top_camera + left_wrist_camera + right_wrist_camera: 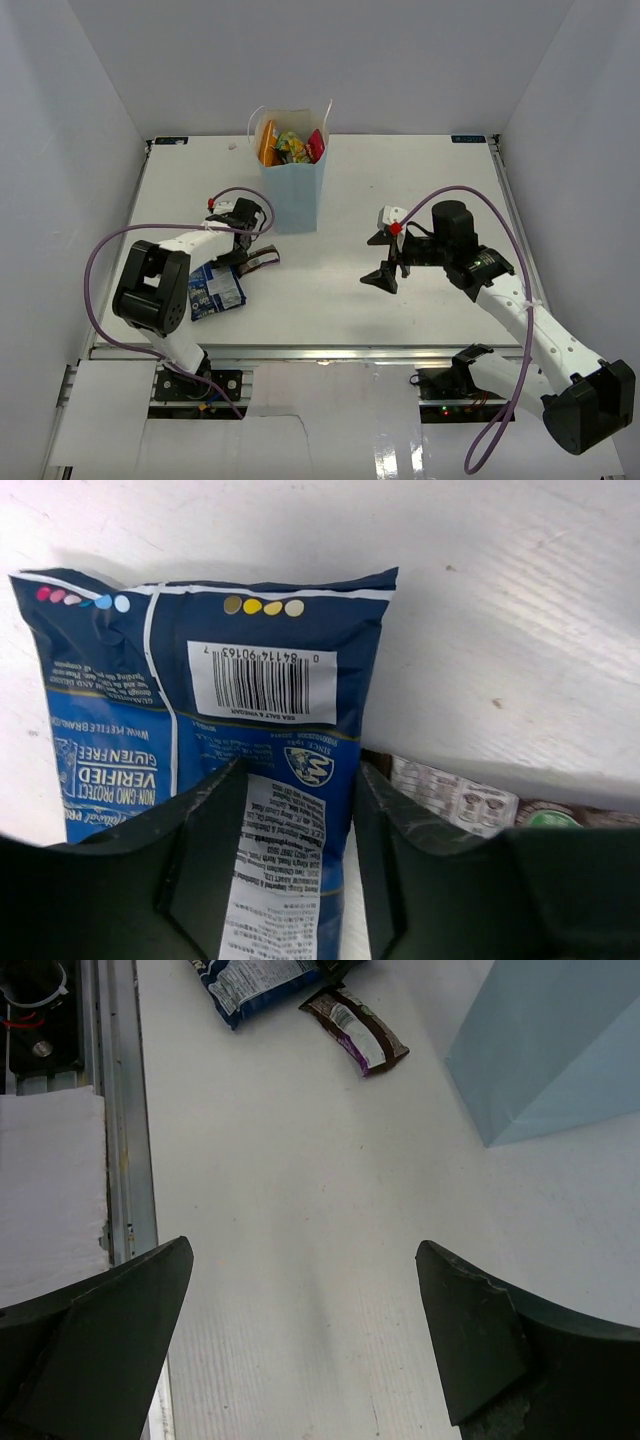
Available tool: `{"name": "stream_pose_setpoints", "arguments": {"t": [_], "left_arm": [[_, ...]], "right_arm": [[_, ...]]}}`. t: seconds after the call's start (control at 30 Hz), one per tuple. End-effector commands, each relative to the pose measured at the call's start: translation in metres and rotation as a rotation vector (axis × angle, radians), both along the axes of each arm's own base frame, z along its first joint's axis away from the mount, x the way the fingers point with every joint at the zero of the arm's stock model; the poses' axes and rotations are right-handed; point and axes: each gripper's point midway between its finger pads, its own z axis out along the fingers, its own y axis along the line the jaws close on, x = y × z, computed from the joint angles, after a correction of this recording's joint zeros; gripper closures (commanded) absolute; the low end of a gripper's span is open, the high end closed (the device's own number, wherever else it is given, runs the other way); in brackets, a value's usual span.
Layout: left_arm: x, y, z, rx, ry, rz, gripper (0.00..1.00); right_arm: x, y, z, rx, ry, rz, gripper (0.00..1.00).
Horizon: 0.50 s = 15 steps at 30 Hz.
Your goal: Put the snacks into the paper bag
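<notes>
Left wrist view: left fingers [200, 870] spread open over blue pouch [200, 700], flat on desk [520, 630]; dark brown bar [455, 800] just beside. Right fingers [100, 1330] open, empty. Next, probably: lower, pinch pouch, lift into paper bag [293, 195].

The left arm [180, 245] is folding sharply at its elbow, its left gripper [244, 258] pointing toward 6 o'clock, jaws parted. The right arm [530, 320] is stretching toward 10 o'clock, its right gripper [383, 258] facing 9 o'clock (fingers [100, 1340] spread wide).
</notes>
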Motion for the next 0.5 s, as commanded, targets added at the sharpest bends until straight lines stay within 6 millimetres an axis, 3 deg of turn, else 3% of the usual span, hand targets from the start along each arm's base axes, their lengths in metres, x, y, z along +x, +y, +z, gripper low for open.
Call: {"name": "stream_pose_setpoints", "arguments": {"t": [0.0, 0.03, 0.07, 0.13, 0.27, 0.33, 0.37, 0.47], "left_arm": [[0.003, 0.014, 0.004, 0.053, 0.000, 0.030, 0.45], [0.002, 0.017, 0.002, 0.057, 0.009, 0.037, 0.47], [0.002, 0.018, 0.002, 0.057, 0.014, 0.034, 0.60], [0.002, 0.021, 0.004, 0.055, 0.015, 0.040, 0.69], [0.002, 0.016, 0.020, -0.010, -0.015, 0.026, 0.98], [0.004, 0.012, 0.035, -0.053, -0.056, 0.005, 1.00], [0.006, 0.009, 0.056, -0.084, -0.121, -0.009, 1.00], [0.005, -0.004, 0.089, -0.170, -0.206, -0.076, 1.00]], "right_arm": [[-0.002, 0.002, 0.015, 0.043, -0.032, 0.027, 0.02], [-0.003, 0.002, 0.015, 0.043, -0.030, 0.027, 0.02], [-0.003, 0.002, 0.015, 0.046, -0.031, 0.028, 0.02], [-0.003, 0.001, 0.016, 0.049, -0.030, 0.027, 0.02], [-0.001, -0.002, 0.018, 0.057, -0.029, 0.018, 0.02], [0.001, -0.006, 0.021, 0.064, -0.033, 0.008, 0.02], [0.000, -0.007, 0.021, 0.067, -0.034, 0.007, 0.02], [0.002, -0.011, 0.025, 0.077, -0.038, -0.003, 0.02]]}}
